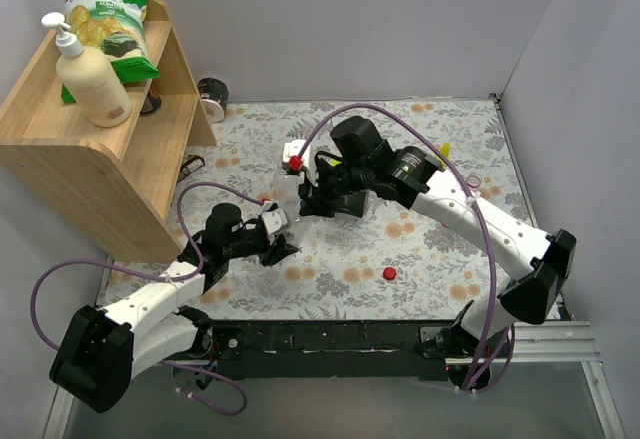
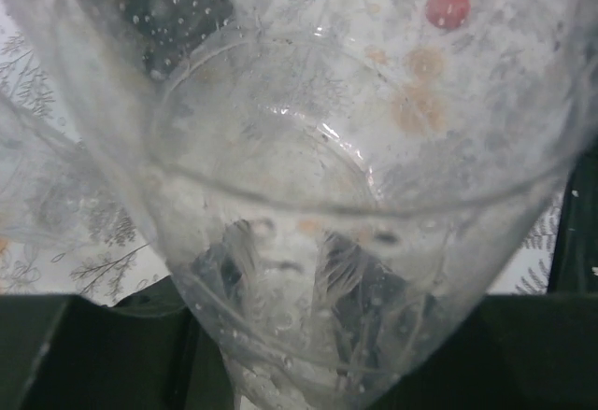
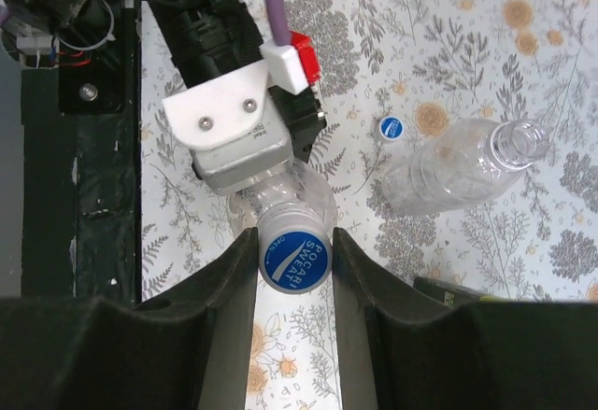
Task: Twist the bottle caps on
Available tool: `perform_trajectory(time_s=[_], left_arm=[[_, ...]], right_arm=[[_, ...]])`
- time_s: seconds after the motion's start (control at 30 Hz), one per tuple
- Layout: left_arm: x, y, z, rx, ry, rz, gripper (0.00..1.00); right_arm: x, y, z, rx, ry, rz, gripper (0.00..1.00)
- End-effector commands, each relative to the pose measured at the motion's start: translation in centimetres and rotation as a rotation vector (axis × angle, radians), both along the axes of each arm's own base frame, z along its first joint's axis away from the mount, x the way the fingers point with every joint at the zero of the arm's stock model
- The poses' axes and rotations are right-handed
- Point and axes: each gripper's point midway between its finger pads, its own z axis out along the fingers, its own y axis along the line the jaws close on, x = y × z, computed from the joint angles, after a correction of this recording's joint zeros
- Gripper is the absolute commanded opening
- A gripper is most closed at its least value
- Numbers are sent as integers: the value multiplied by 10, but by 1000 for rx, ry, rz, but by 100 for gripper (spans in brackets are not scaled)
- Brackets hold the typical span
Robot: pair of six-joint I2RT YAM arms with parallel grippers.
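Observation:
My left gripper [image 1: 280, 229] is shut on the body of a clear bottle [image 3: 280, 200] and holds it upright; this bottle [image 2: 299, 195] fills the left wrist view, with the fingers seen through it. My right gripper [image 3: 295, 265] is above it, shut on a blue cap [image 3: 294, 259] that sits on the bottle's neck, one finger on each side. A second clear bottle [image 3: 462, 162] stands open-necked on the mat, with a loose blue cap [image 3: 391, 128] beside it. A red cap [image 1: 390, 273] lies on the mat toward the front and also shows in the left wrist view [image 2: 448, 7]. I cannot make out the labelled bottle.
A wooden shelf [image 1: 100, 159] at the left carries a cream pump bottle [image 1: 90, 74] and a snack bag [image 1: 110, 19]. A dark round container [image 1: 212, 94] stands behind it. White walls enclose the flowered mat [image 1: 440, 249], and a black strip [image 1: 330, 334] runs along the front edge.

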Motion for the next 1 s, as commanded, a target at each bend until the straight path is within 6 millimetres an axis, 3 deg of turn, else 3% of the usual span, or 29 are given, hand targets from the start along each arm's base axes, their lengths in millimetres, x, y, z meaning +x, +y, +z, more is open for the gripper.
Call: perform_trajectory(time_s=[0.0,0.1,0.17,0.3,0.5,0.6,0.63,0.67,0.83,0.97], left_arm=[[10,-26,96,-229,-171,-73,0],[13,-24,98,-225,-194,-55,0],[17,-22,98,-216,-212,-31,0],[18,-23,95,-210,-196,-34,0],[13,-23,82,-211,-102,-24,0],[6,-21,71,-194,-66,-32,0],[5,-20,66,-187,-53,-33,0],[2,-19,60,-173,-30,-34,0],[-13,-18,46,-159,60,-62,0],[-25,-17,45,-171,82,-101,0]], right_arm=[[-44,-11,-32,5,89,135,13],[-45,-12,-37,-30,147,104,13],[-47,-16,-56,-119,220,78,13],[-43,-13,-71,-178,283,34,14],[-38,-6,-58,-147,253,46,22],[-37,-1,-37,-101,225,62,45],[-39,-1,-33,-100,223,81,79],[-37,-1,-21,-78,197,88,87],[-42,-17,8,-42,80,132,91],[-43,-38,3,-88,37,105,92]])
